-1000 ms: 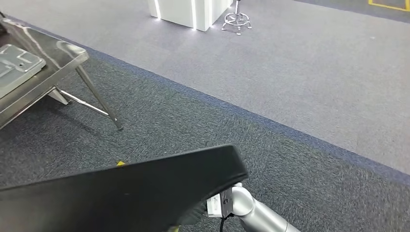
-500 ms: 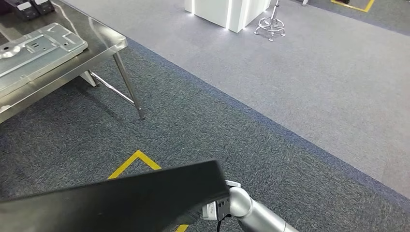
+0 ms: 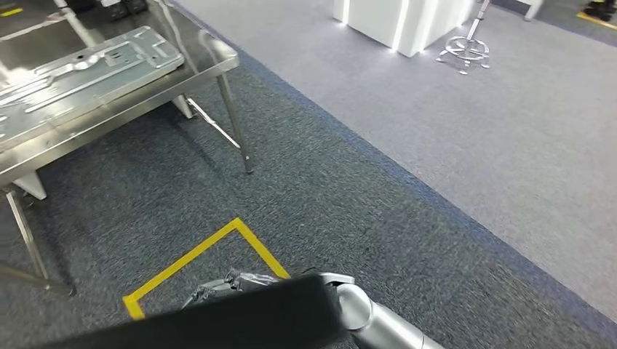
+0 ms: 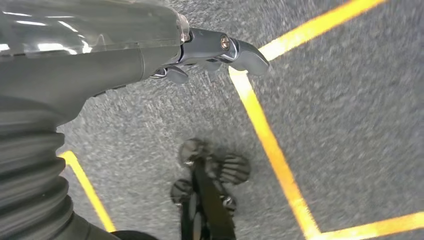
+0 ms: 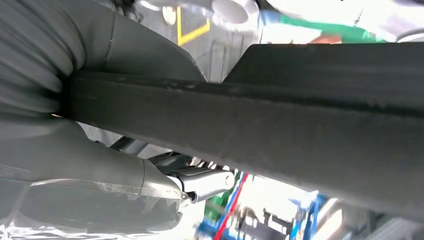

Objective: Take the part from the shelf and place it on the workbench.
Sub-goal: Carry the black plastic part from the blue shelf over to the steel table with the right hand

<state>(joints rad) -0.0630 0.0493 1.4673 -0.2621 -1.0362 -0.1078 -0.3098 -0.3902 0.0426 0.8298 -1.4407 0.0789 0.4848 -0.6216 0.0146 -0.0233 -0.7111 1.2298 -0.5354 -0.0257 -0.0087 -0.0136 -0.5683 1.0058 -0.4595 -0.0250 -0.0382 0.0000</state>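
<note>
Low at the head view's bottom edge, the black part (image 3: 240, 320) lies gripped in the right hand (image 5: 100, 165). Left hand (image 4: 220, 52) hangs empty, fingers loosely curled, over yellow floor tape (image 4: 270, 150). Beyond stands the steel workbench (image 3: 218, 62).

No readable text, labels or numbers anywhere I look; nearest thing to a sign is yellow floor tape (image 3: 190, 256), blank.

Silver tubular right arm (image 3: 378, 326) with rounded joint, left hand (image 4: 150, 55) with grey ribbed wrist cover, clear plastic wrap, dark grey fingers (image 4: 245, 50), small brass-coloured screw
</note>
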